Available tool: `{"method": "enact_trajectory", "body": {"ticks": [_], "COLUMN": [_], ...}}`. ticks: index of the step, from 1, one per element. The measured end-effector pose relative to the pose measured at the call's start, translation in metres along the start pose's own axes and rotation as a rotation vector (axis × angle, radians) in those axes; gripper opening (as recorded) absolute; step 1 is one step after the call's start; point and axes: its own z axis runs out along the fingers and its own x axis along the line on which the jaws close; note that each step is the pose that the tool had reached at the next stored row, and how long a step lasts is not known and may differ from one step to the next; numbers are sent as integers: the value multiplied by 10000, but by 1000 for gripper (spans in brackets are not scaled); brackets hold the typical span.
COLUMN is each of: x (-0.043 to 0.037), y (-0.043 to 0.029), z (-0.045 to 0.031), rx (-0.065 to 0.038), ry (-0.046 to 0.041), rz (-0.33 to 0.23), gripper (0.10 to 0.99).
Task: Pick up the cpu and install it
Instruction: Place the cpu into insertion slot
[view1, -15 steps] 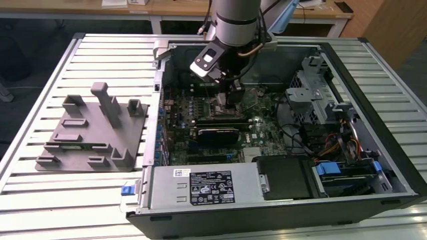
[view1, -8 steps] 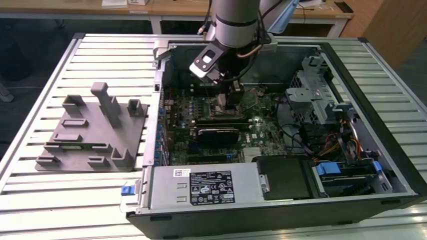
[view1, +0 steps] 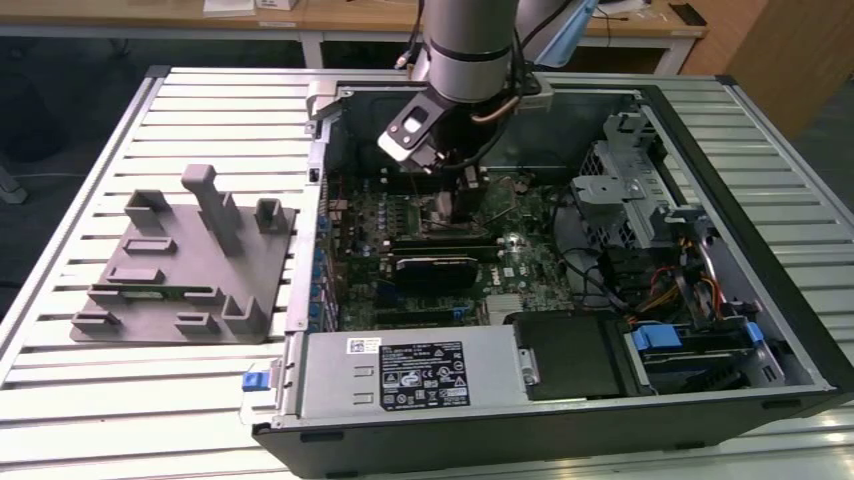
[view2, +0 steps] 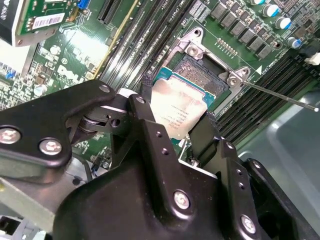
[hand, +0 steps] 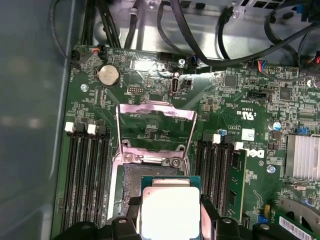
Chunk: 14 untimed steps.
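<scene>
Pick-up judged complete: the claw is clamped on the cpu by two opposite edges, poised over the open socket at the far side of the computer case, with seating not yet done.

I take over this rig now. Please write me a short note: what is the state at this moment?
Tool: shut on the chip, gripping two opposite edges.
Chip: held over the open socket on the board, with the retaining frame lifted.
Done: chip picked up and brought to the socket.
Left: chip appears not seated; tool not released.
</scene>
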Motion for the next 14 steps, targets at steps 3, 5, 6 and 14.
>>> {"method": "enact_trajectory", "body": {"ticks": [3,5,6,14], "x": [5,14,24,105], "y": [-4,-3,-3,-18], "z": [28,44,52,125], "rx": [4,7,8,8], "ry": [-6,-11,-13,-13], "rz": [190,315,356,389], "gripper": [545,545,545,545]}}
